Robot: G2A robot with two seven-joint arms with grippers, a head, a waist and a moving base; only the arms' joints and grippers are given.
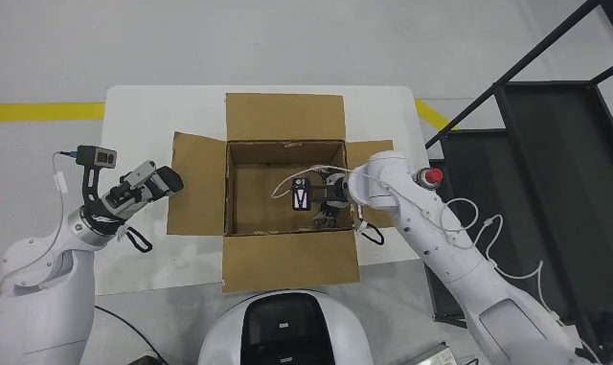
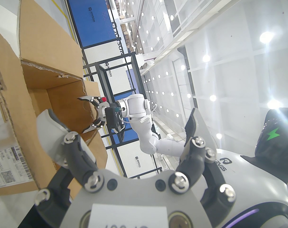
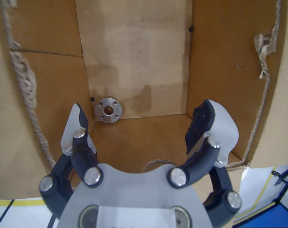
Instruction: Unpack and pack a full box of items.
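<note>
While R end effector point(image 3: 141, 104) gapes, flange point(image 3: 108, 110) lies beyond, box point(image 3: 229, 48) corner.

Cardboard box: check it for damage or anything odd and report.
The cardboard box is worn: its flap folds are torn ragged, with a shred of liner hanging loose. The floor carries a dark stain. One small metal flange lies alone in a corner, beside a tiny dark speck.
</note>
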